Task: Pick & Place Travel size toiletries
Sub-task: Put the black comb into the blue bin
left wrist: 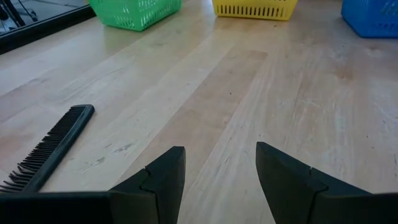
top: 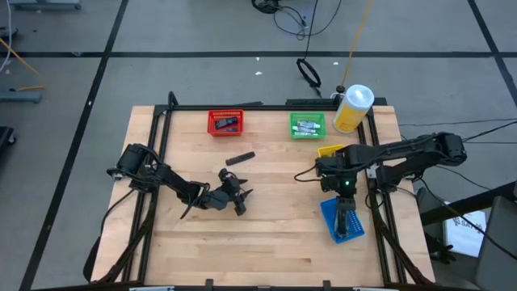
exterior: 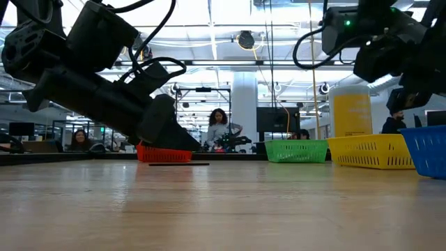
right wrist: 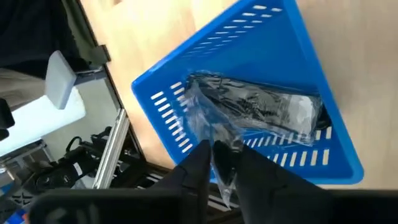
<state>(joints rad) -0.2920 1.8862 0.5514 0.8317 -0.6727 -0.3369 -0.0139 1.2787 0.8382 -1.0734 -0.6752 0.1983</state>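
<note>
Here the right gripper (top: 347,212) hangs over the blue bin (top: 330,224) at the lower right of the high view, its fingers only a crack apart with the edge of a clear-wrapped toiletry packet (right wrist: 261,109) pinched between them. The packet lies inside the bin, its long axis slanting across the bin floor, directly below the fingers, so I judge that release only needs them to part. Farther left, the left gripper (top: 240,196) waits half open and empty at the table's middle, with a black comb (top: 240,158) just beyond it, long axis running left to right.
</note>
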